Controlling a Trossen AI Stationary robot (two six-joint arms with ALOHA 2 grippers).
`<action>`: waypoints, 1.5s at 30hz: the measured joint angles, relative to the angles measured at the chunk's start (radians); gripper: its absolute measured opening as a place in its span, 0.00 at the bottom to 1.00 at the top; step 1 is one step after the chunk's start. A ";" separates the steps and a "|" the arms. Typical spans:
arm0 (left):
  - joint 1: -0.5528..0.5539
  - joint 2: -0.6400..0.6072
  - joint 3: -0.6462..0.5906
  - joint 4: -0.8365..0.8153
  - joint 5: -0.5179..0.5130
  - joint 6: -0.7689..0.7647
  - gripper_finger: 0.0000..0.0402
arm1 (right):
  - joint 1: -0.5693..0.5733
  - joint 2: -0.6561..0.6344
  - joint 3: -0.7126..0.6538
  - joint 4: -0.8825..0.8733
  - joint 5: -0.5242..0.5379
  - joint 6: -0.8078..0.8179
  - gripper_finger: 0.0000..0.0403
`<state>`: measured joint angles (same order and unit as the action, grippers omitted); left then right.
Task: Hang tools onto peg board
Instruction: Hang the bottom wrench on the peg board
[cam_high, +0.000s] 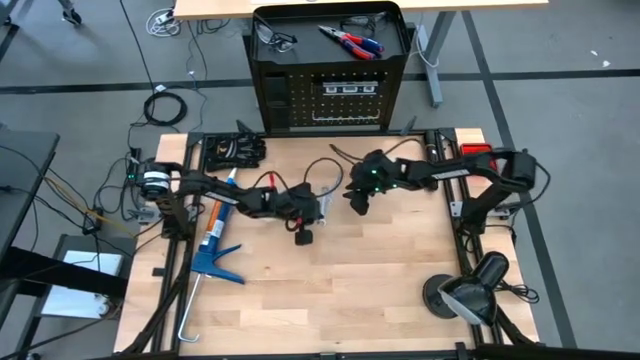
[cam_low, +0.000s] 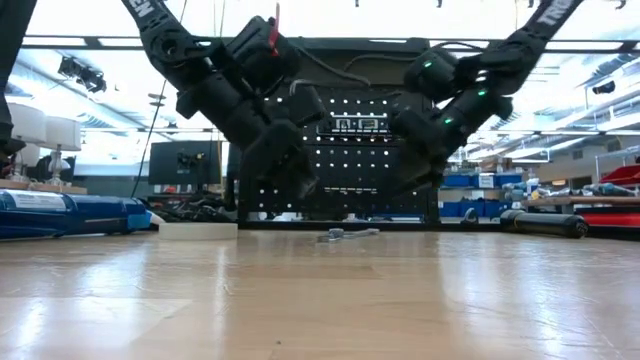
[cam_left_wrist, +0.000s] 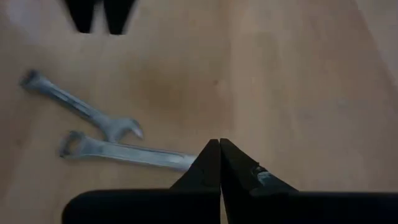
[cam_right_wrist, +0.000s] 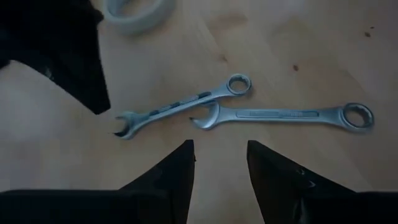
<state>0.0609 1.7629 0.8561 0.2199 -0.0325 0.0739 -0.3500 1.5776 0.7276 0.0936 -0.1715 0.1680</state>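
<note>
**Wrenches wait on the table**

The left gripper (cam_left_wrist: 219, 155) hangs just above the table (cam_high: 330, 280), fingers together, empty. Two wrenches (cam_right_wrist: 249, 112) lie flat between the arms. The right gripper (cam_right_wrist: 221, 155) hovers over them, fingers apart. The pliers (cam_high: 350, 40) lie on top of the peg board (cam_high: 335, 100). No writing on the wrenches can be read.

Bright backlit glare; wrist views blurred.
</note>
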 joint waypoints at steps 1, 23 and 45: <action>-0.002 0.009 0.001 0.012 0.004 -0.001 0.00 | -0.001 0.019 0.020 -0.017 0.000 -0.014 0.39; 0.029 0.046 0.005 -0.073 -0.258 0.020 0.00 | 0.049 0.205 0.183 -0.101 0.052 -0.278 0.39; 0.060 0.081 0.010 -0.037 0.022 0.131 0.00 | 0.040 0.206 0.183 -0.204 0.049 -0.276 0.39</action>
<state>0.1205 1.8443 0.8663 0.1829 -0.0102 0.2048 -0.3096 1.7840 0.9104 -0.1103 -0.1221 -0.1083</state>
